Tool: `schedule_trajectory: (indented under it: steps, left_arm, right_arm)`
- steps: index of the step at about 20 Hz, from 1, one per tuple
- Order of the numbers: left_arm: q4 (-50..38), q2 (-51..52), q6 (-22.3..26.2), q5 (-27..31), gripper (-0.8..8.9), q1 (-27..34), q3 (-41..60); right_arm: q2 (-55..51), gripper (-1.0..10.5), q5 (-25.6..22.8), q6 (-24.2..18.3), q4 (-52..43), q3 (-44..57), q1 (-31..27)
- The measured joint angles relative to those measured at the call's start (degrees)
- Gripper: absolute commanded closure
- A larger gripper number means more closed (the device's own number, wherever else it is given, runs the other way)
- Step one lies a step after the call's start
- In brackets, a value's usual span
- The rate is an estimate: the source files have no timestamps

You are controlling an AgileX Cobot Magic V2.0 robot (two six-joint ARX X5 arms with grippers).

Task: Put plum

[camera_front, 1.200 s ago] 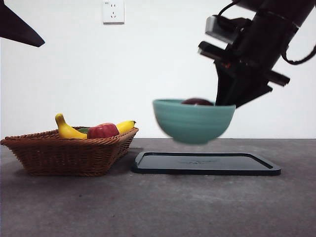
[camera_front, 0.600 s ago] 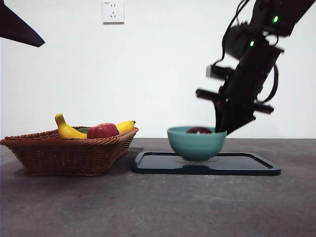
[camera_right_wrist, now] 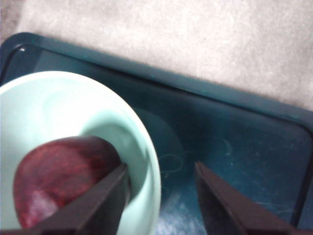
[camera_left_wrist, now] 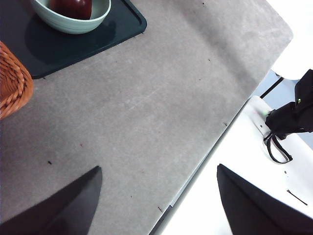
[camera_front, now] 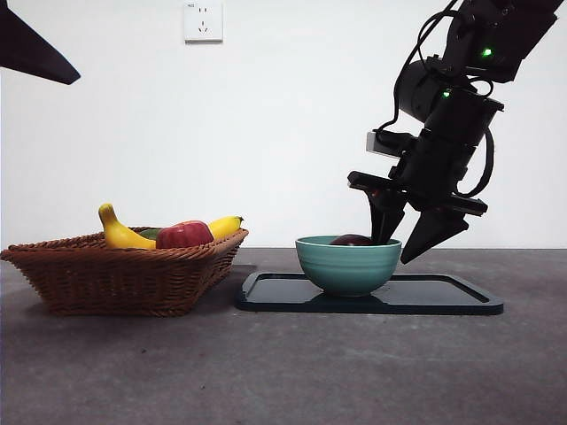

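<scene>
The dark maroon plum lies inside a teal bowl that stands on the dark tray. My right gripper is open and straddles the bowl's right rim, one jaw inside next to the plum, the other outside. The right wrist view shows the plum, the bowl, the tray and the right gripper with the rim between its jaws. My left gripper is open and empty, high over the table; its view shows the plum in the bowl.
A wicker basket stands left of the tray with a banana and a red apple in it. The left arm shows only as a black tip at the top left. The table's edge runs under the left gripper.
The right gripper carried the bowl with the plum down from the air onto the tray. Its jaws have parted from the rim and the bowl now rests on its own.
</scene>
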State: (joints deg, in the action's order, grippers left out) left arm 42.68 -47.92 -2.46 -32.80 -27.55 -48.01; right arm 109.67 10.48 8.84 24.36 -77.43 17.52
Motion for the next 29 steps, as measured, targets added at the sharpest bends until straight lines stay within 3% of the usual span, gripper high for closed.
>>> schedule_trajectory:
  steps: [6, 13, 17, 22, 29]
  left_arm:
    - [-0.02, 0.00, 0.00, 0.00, 4.40, 0.00, 0.00]
    - [-0.04, 0.00, 0.00, 0.00, 4.40, 0.00, 0.00]
    - [-0.07, 0.00, 0.00, 0.00, 4.40, 0.00, 0.00]
    - [-0.07, 0.00, 0.00, 0.00, 4.40, 0.00, 0.00]
    - [-0.07, 0.00, 0.00, 0.00, 4.40, 0.00, 0.00]
  right_arm:
    - [-12.63, 7.2, -0.20, -0.02, 4.31, -0.02, 0.00]
    - [-34.14, 7.2, 0.42, -1.84, 21.62, -0.07, 1.29]
    - [-43.87, 7.2, 0.44, -2.45, 26.16, 1.64, 3.76]
    - [-56.70, 7.2, 0.46, -2.51, 26.45, 12.33, 8.59]
    - [-71.04, 7.2, 5.22, 0.46, 26.67, 29.94, 12.96]
